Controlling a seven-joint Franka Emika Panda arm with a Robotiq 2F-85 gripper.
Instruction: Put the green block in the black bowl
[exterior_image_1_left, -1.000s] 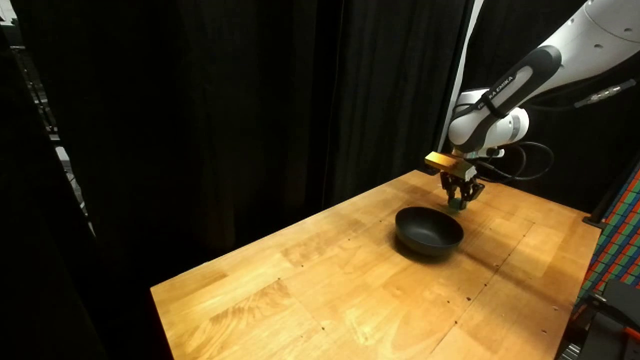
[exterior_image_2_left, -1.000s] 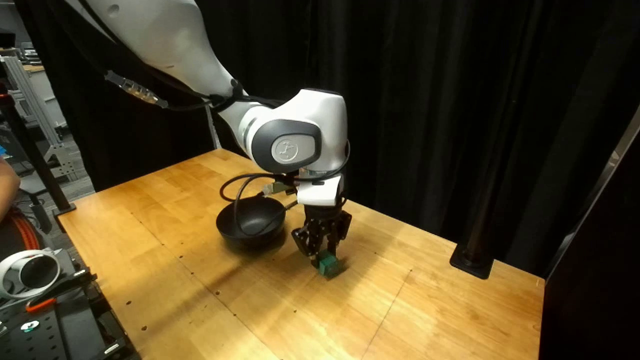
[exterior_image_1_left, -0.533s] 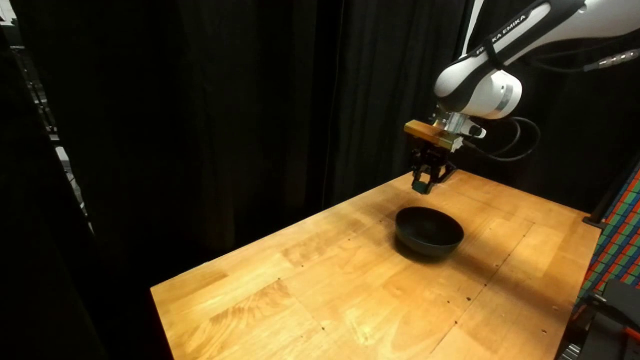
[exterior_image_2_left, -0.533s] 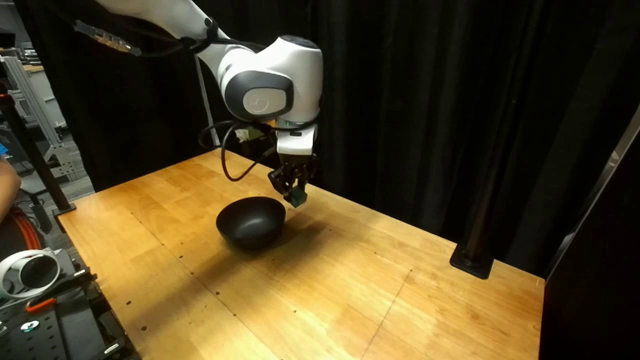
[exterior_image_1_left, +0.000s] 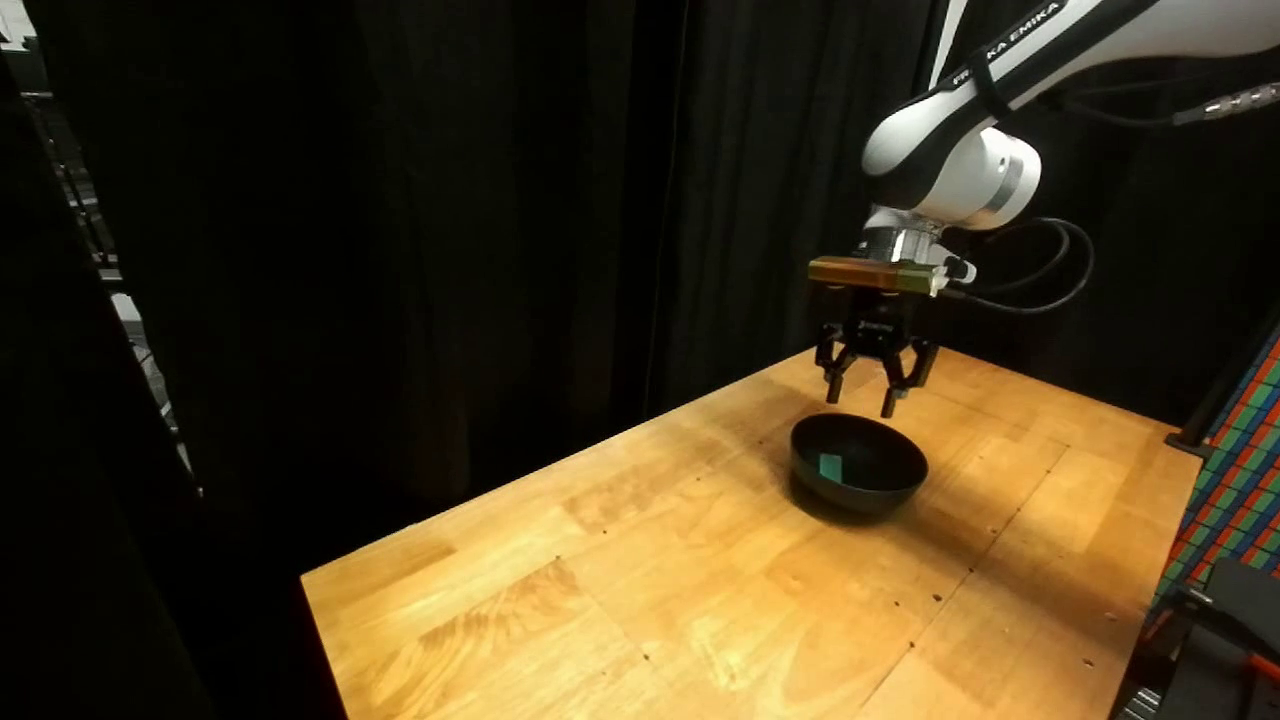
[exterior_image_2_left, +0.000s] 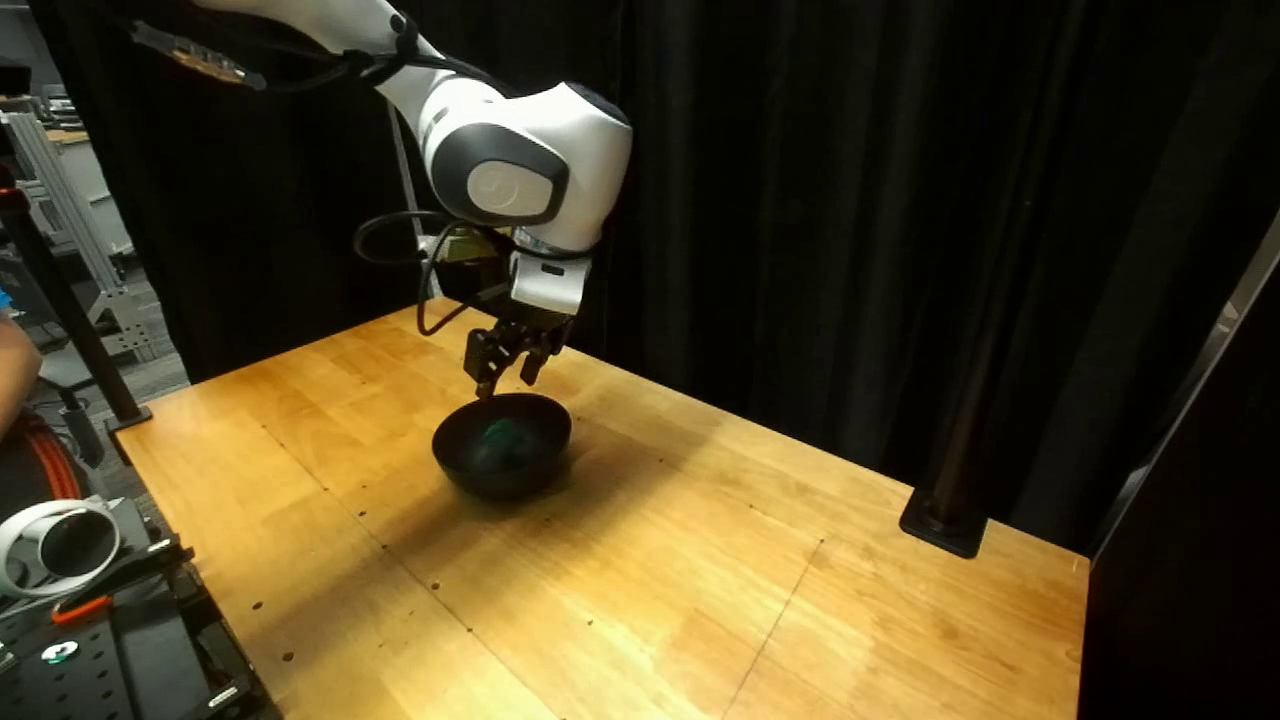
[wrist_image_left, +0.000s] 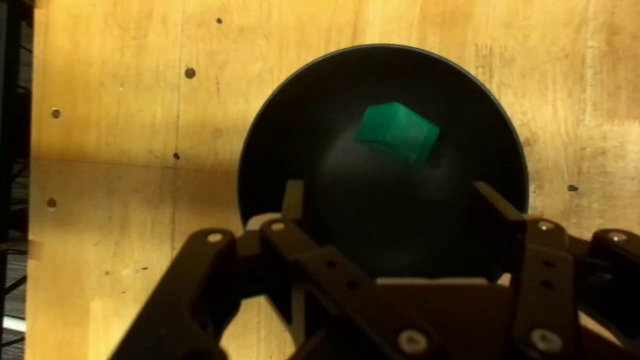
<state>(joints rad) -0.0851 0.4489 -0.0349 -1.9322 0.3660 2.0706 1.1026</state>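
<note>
Green block: inside the black bowl, away from every edge of the desk | gripper: spread wide just above the bowl, holding nothing | job: looks done | all that seems left: lift the gripper away

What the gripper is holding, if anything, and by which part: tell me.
Nothing is held. The gripper is open above the black bowl, and the green block is inside the bowl, apart from the fingers.
</note>
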